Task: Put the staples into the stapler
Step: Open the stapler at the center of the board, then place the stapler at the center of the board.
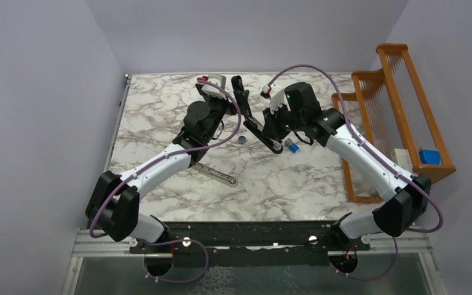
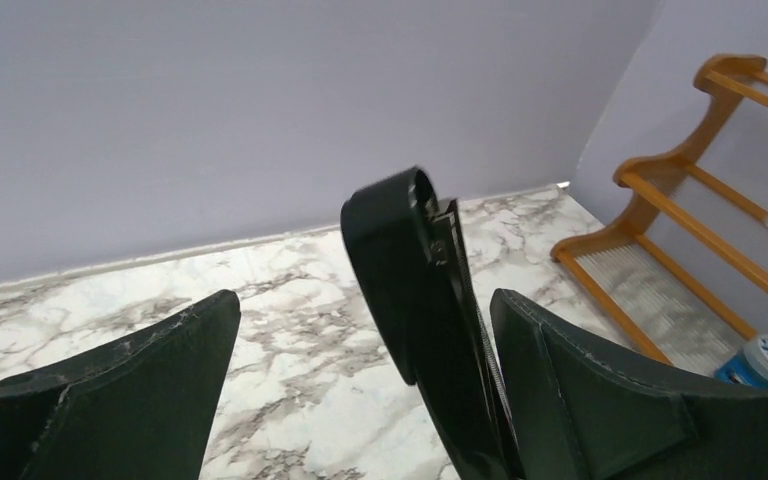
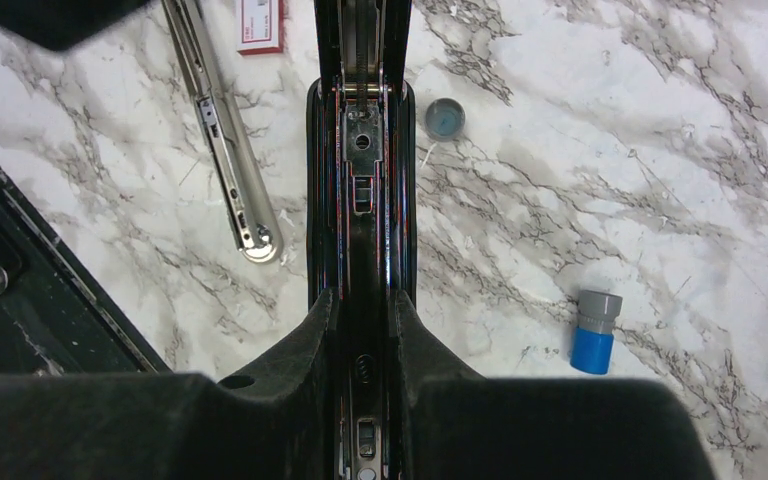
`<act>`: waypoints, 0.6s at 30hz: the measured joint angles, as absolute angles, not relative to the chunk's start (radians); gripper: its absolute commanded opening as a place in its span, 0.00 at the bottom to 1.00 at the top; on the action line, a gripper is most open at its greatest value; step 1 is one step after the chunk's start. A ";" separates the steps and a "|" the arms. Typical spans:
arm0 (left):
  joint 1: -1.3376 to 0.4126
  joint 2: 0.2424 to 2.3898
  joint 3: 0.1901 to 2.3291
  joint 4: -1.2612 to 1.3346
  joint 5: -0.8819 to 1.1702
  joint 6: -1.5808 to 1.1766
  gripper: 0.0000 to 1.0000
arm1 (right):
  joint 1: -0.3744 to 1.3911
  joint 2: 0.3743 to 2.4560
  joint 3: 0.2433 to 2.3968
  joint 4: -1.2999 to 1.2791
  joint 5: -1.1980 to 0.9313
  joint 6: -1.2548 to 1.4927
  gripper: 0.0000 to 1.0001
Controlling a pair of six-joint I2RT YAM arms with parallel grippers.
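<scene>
Right wrist view — right gripper (image 3: 362, 310) clamped narrow on stapler (image 3: 360, 150), likely steadying open channel for loading. Left gripper (image 2: 365, 300) gapes wide around raised lid (image 2: 410, 270). Staples unseen — white-and-red box (image 3: 260, 25) ahead-left of right gripper.

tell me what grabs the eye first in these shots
The black stapler is held swung open above the far middle of the marble table. The right claw is shut on one half of it, and the left claw is wide open on either side of the other, raised half. A long silver metal bar lies loose near the left arm, and a wooden rack stands at the table's right edge.
</scene>
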State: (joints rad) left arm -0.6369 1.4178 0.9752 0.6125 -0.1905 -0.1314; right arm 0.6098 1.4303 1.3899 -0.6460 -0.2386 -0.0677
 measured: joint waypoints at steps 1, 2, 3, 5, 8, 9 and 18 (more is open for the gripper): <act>-0.625 1.417 0.975 0.612 -0.196 -0.136 0.99 | 0.610 1.430 1.388 -0.646 -0.239 -0.068 0.01; -0.615 1.416 0.975 0.612 -0.200 -0.140 0.99 | 0.610 1.430 1.386 -0.646 -0.241 -0.068 0.01; -0.605 1.414 0.975 0.612 -0.203 -0.145 0.99 | 0.610 1.430 1.384 -0.646 -0.241 -0.068 0.01; -0.588 1.406 0.974 0.611 -0.206 -0.155 0.99 | 0.610 1.430 1.380 -0.646 -0.242 -0.068 0.01; -0.569 1.375 0.974 0.604 -0.214 -0.161 0.99 | 0.610 1.430 1.373 -0.645 -0.251 -0.068 0.01; -0.566 1.360 0.974 0.603 -0.215 -0.161 0.99 | 0.610 1.430 1.371 -0.645 -0.255 -0.068 0.01; -0.514 1.221 0.974 0.550 -0.234 -0.157 0.99 | 0.622 1.430 1.346 -0.630 -0.259 -0.052 0.01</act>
State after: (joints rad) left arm -0.5144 1.2213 0.9737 0.5503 -0.2337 -0.1574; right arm 0.6224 1.4303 1.3464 -0.6296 -0.2592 -0.0517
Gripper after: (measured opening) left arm 0.989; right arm 0.183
